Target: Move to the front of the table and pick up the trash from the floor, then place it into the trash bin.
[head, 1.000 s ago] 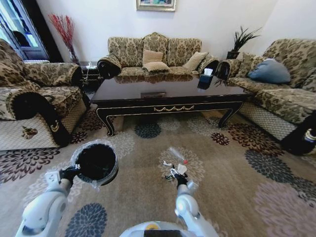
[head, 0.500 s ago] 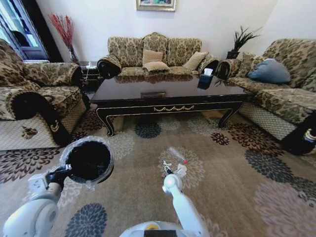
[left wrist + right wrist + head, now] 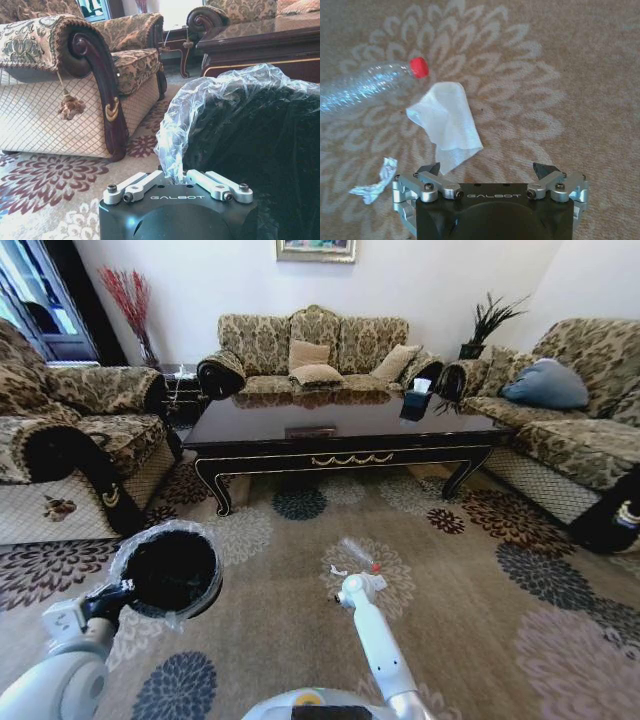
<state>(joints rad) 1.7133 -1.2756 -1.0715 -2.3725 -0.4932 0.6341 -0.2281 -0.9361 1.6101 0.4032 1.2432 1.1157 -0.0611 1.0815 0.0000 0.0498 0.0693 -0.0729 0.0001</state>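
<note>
Sofas in floral fabric ring the room, and the dark glossy coffee table (image 3: 340, 425) stands ahead of me on the beige medallion floor (image 3: 480, 630). My left hand (image 3: 178, 179) is pressed together on the clear liner at the rim of the trash bin (image 3: 170, 572), holding the black bin up off the floor to my left, its mouth tipped toward me. My right hand (image 3: 489, 172) hangs low over a cream medallion in front of the coffee table, its fingers (image 3: 431, 171) spread wide and holding nothing. The trash lies just beyond it: a clear bottle (image 3: 367, 85) with a red cap on its side, a crumpled white paper (image 3: 447, 120) touching the floor between my fingers and the bottle, and a smaller scrap (image 3: 375, 181) just beside one finger.
</note>
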